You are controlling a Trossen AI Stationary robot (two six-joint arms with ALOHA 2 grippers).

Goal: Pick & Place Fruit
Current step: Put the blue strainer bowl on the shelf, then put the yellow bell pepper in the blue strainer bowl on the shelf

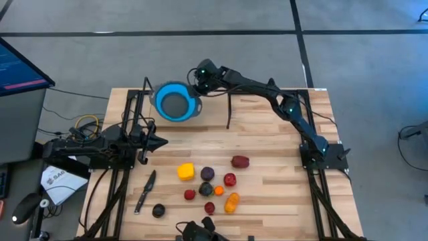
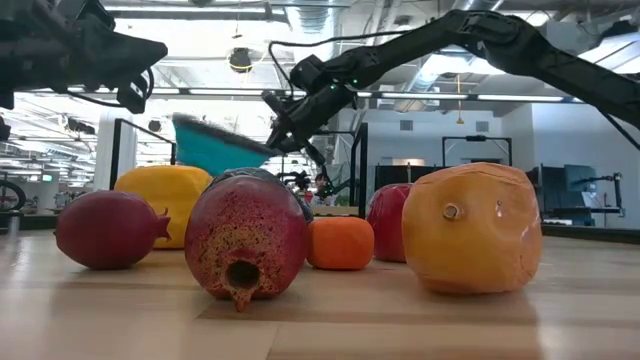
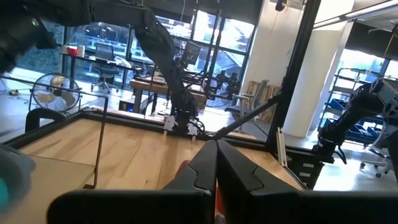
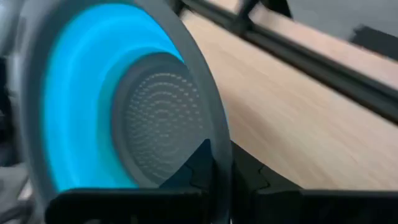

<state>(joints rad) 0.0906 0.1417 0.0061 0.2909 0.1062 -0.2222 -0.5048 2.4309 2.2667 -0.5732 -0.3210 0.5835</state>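
10 fruits (image 1: 208,184) (apart from jaws)

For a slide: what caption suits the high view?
Right tool lifts round blue grey-rimmed bowl; toy fruits wait.

The bowl (image 1: 175,102) sits at the far edge of the surface (image 1: 267,154), the right gripper (image 1: 198,86) pinching its rim; the fruit (image 1: 211,184) clusters near the front edge; the knife (image 1: 145,191) lies left of the cluster; the left gripper (image 1: 162,141) hangs between bowl and knife.
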